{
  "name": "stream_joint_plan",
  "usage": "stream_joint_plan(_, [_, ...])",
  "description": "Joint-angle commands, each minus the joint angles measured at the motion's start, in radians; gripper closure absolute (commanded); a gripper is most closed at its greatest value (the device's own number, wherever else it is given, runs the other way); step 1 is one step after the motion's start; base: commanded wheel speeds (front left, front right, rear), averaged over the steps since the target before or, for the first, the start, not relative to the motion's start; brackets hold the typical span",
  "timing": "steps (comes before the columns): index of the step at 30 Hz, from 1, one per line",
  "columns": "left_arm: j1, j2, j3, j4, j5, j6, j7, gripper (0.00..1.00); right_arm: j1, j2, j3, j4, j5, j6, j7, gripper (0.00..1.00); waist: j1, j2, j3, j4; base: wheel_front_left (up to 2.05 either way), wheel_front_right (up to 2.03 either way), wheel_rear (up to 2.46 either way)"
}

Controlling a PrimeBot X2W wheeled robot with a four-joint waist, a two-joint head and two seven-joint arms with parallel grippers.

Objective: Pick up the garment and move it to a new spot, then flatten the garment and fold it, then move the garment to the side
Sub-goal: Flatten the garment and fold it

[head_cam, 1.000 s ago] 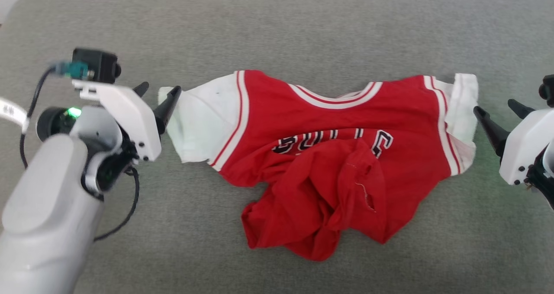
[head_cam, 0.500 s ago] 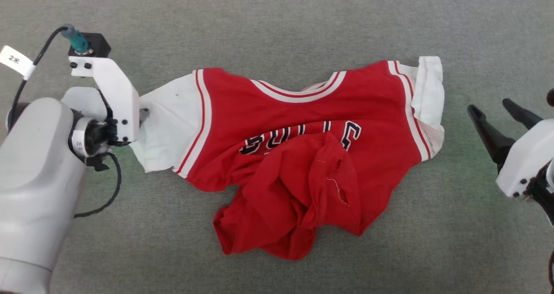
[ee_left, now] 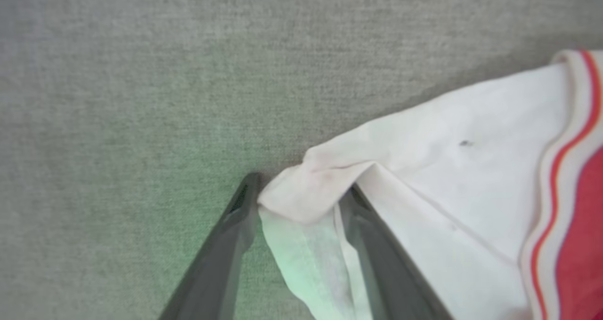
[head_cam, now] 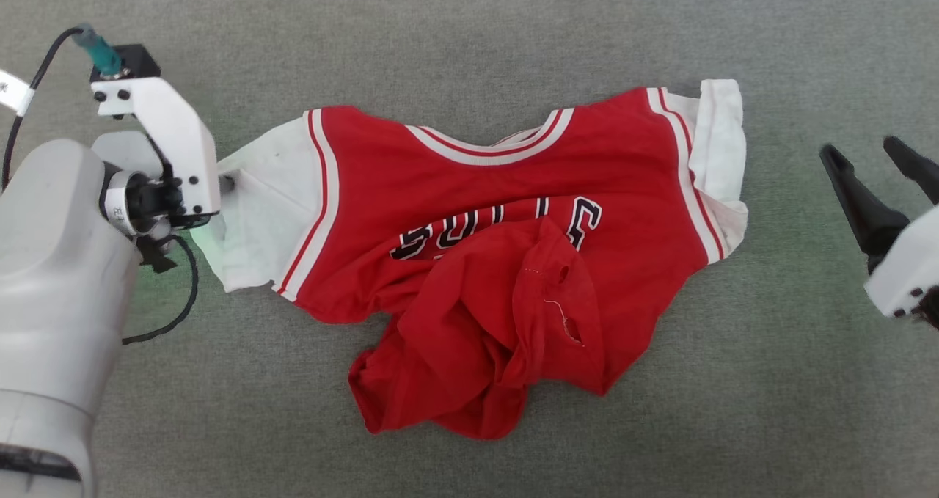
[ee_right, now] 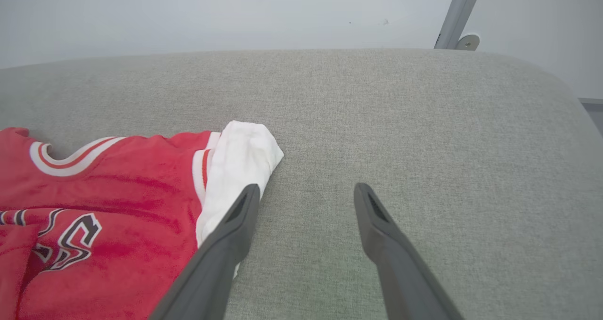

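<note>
while loose on grey cushion [head_cam: 469, 28], garment [head_cam: 469, 190] sleeve inside partly open left end effector [ee_left: 301, 188]; right end effector [head_cam: 860, 147] wide open, empty.

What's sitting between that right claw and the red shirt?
Nothing: the head view shows bare grey cushion between the right gripper and the garment.

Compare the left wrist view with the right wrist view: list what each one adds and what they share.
Left wrist view: the left gripper, fingers spread, straddles a bunched fold of the garment's white sleeve, which bears a small dark speck. Right wrist view: the right gripper open above the grey cushion; also the other sleeve, collar, chest lettering, a pale wall and a metal post. Shared: the garment's red body, striped trim and the cushion.
</note>
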Motion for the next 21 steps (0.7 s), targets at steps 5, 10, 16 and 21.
stream_joint_plan(5, [0.013,-0.056,-0.015,0.059,-0.020,-0.033,-0.038,1.00,-0.079,-0.014,0.040,0.048,0.005,-0.001,-0.046,0.00,0.0000,-0.0001,0.024,0.021,0.00,0.00,0.00])
stream_joint_plan(10, [-0.019,-0.092,-0.025,0.094,-0.019,-0.051,-0.072,1.00,-0.166,-0.032,0.099,0.172,0.031,0.000,-0.023,0.00,0.0000,-0.0001,0.044,0.053,0.00,0.00,0.00])
stream_joint_plan(16, [-0.055,-0.133,-0.031,0.131,-0.021,-0.066,-0.105,1.00,-0.276,-0.050,0.187,0.343,0.077,0.000,0.068,0.00,0.0000,-0.0001,0.066,0.089,0.00,0.00,0.00])
stream_joint_plan(21, [-0.082,-0.166,-0.041,0.155,-0.024,-0.083,-0.128,1.00,-0.350,-0.053,0.260,0.496,0.102,0.000,0.145,0.00,0.0000,-0.0001,0.079,0.113,0.00,0.00,0.00])
